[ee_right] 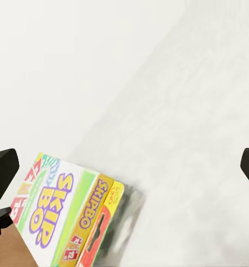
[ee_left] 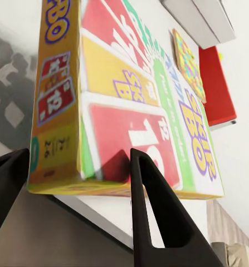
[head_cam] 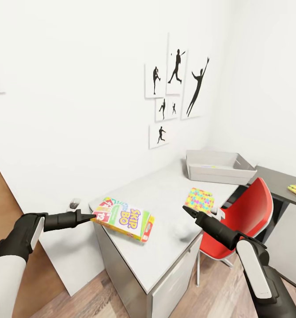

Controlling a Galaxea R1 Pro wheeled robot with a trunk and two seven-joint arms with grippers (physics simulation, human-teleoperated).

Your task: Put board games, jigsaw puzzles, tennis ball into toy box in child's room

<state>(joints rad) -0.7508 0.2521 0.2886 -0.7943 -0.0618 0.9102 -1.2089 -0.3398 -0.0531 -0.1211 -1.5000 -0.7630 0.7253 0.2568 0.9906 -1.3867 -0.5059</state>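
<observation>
The left gripper (head_cam: 91,217) is clamped on one end of the Skip-Bo board game (head_cam: 123,218), a flat glossy cardboard box that sits tilted at the table's (head_cam: 165,194) near left corner, its gripped end overhanging the edge. In the left wrist view the black fingers (ee_left: 152,217) straddle the box's end. The right gripper (head_cam: 188,211), its fingers spread apart, hovers over the smooth light grey tabletop near a thin jigsaw puzzle (head_cam: 199,199). The grey toy box (head_cam: 218,167) sits at the far corner.
</observation>
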